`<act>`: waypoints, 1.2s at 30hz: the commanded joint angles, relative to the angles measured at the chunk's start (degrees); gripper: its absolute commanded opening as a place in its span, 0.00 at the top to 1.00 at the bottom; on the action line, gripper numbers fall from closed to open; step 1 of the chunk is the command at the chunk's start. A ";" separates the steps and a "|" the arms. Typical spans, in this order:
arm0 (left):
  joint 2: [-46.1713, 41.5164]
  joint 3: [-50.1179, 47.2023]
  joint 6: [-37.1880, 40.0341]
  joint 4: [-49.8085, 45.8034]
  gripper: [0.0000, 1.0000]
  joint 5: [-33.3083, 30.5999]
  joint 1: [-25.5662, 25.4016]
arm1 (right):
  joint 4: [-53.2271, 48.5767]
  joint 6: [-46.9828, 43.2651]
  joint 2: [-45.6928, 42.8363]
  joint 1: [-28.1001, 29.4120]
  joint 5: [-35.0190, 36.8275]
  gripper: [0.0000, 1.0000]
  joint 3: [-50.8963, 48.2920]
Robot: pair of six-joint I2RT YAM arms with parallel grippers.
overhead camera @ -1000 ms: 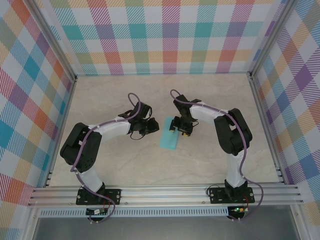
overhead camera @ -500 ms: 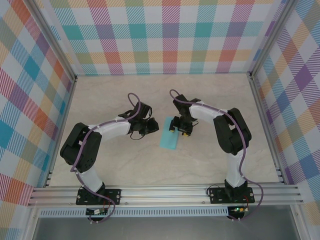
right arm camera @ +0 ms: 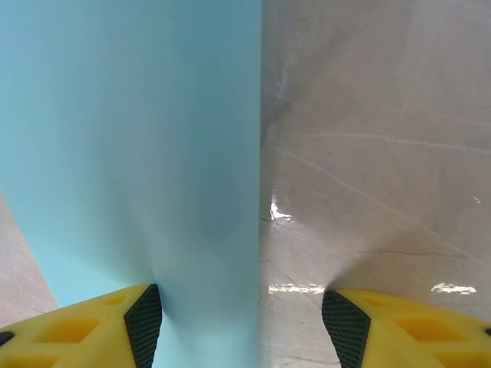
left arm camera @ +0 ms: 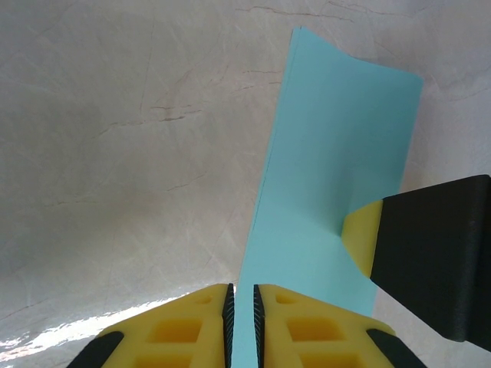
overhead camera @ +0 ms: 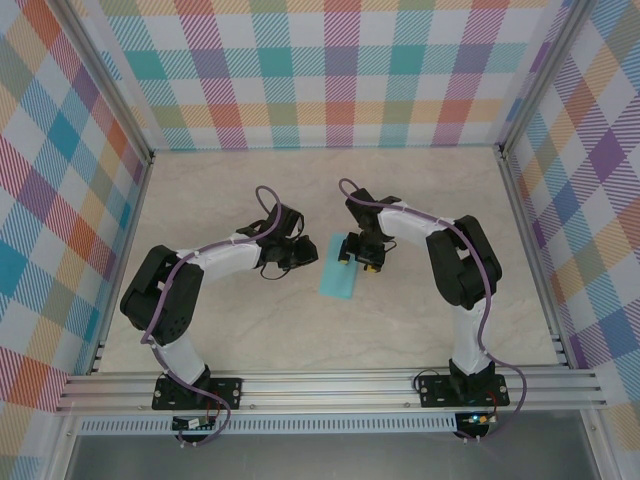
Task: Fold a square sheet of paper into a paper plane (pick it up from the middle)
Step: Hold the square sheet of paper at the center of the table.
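Hardly anything has moved over the last second: both arms hold their places over the middle of the surface (overhead camera: pixel 250 340), with only a slight settling at the right wrist. That suggests a crease is being held or pressed, not started, so the plane is at an early fold.

The square sheet of paper (overhead camera: pixel 336 280) lies between the two grippers, just right of centre, as a narrow slanted turquoise strip, apparently doubled over lengthwise. The left gripper (left arm camera: pixel 243 290) has its fingers pressed almost together, with the sheet's long edge running below the slit, but it hovers above that edge, holding nothing. The right gripper (right arm camera: pixel 242 307) stands spread, the paper passing against one finger, and its pad (left arm camera: pixel 359 230) touches the sheet. The paper looks smooth and matte, its far corner curling slightly.
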 commanded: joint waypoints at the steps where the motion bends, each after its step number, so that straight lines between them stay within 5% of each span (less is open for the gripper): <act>1: -0.15 1.15 0.02 -0.43 0.82 1.64 -0.82 | -2.05 0.01 6.21 -0.62 4.90 0.36 -3.56; 7: 1.98 1.83 -0.53 2.23 0.84 6.15 -0.82 | -2.13 -0.03 6.38 -0.62 5.08 0.37 -3.74; 12: 4.78 3.38 -1.72 4.03 1.00 9.09 -0.84 | -2.13 -0.05 6.55 -0.58 5.08 0.37 -3.74; 36: 14.87 8.20 -4.18 7.04 1.00 12.09 -1.51 | -1.51 -0.09 6.82 -0.62 4.73 0.36 -4.17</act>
